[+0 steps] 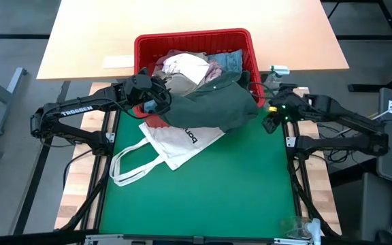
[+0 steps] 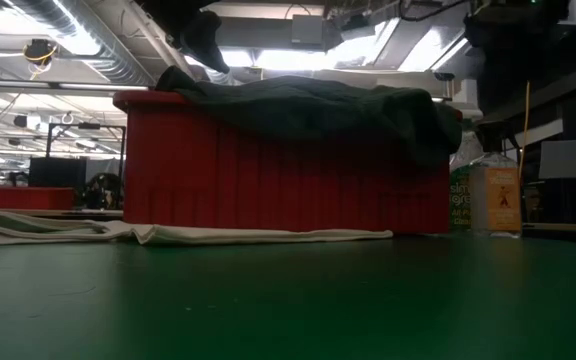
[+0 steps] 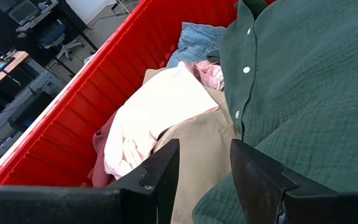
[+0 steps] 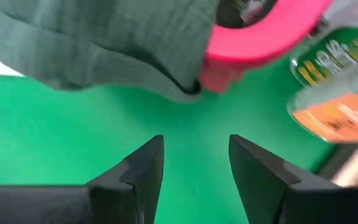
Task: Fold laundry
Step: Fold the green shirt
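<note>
Eyeing the dark green top [image 1: 213, 102]: soft, limp, light; I'd pinch its hem. Left gripper [image 3: 204, 177] and right gripper [image 4: 196, 168] both gape, empty.

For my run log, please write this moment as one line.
left gripper: open, over basket clothes | right gripper: open, empty, above mat by basket corner | green top: draped over basket rim | folding: not started

Robotics lab or workshop, exposed silver ducting [image 2: 88, 30] and strip lights [image 2: 298, 60] under an open ceiling, green-matted counter [image 1: 216, 190] on a metal frame, desks with office chairs [image 3: 58, 34] behind, bare grey floor [image 1: 12, 136]
</note>
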